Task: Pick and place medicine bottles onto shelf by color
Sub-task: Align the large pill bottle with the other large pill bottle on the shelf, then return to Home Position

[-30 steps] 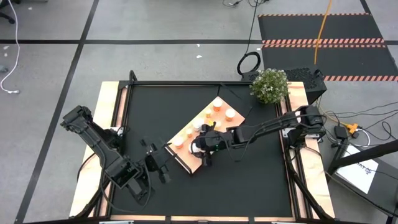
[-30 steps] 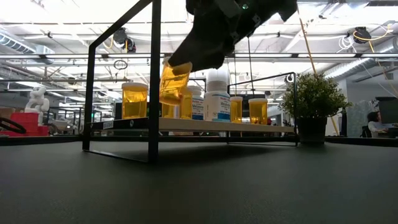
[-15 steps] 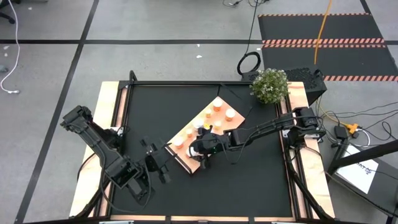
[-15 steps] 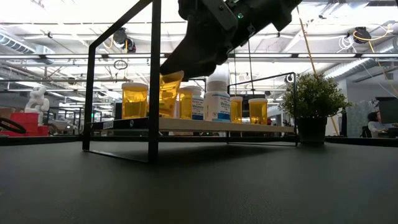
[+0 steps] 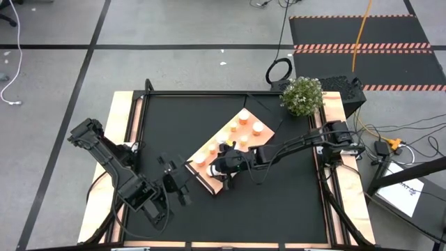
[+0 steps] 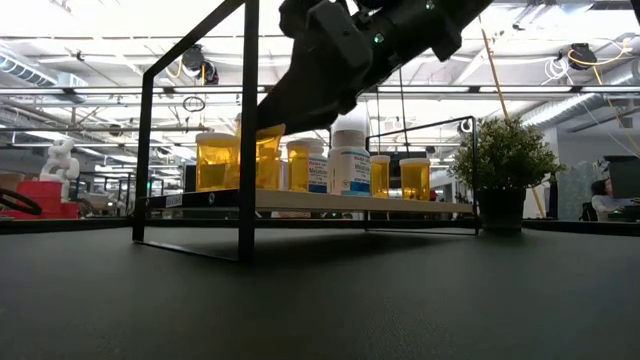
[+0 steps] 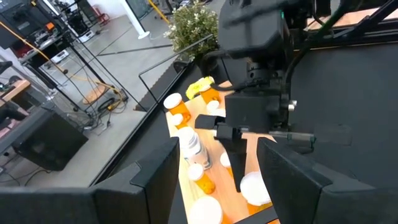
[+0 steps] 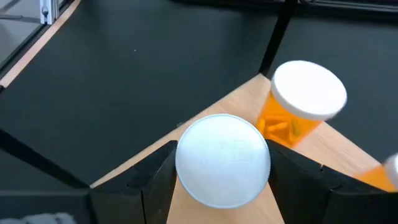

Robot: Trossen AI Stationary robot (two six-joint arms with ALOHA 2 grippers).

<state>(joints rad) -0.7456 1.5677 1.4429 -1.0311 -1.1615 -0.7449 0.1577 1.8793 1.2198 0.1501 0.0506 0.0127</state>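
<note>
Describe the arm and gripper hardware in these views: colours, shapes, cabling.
Both arms are black, boxy-jointed links. The left gripper and right gripper each have two dark, flat, wedge-shaped fingers. The right gripper's square housing carries a small green indicator light, and a thin black cable loops beneath the right arm.

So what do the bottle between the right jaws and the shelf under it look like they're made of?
The bottle looks like see-through amber plastic with a matte white plastic cap: in the low view light passes through its orange body. The shelf looks like pale unfinished wood or plywood, smooth with a faint grain, resting on a thin black frame, probably metal. The right gripper has its jaws around the cap.
</note>
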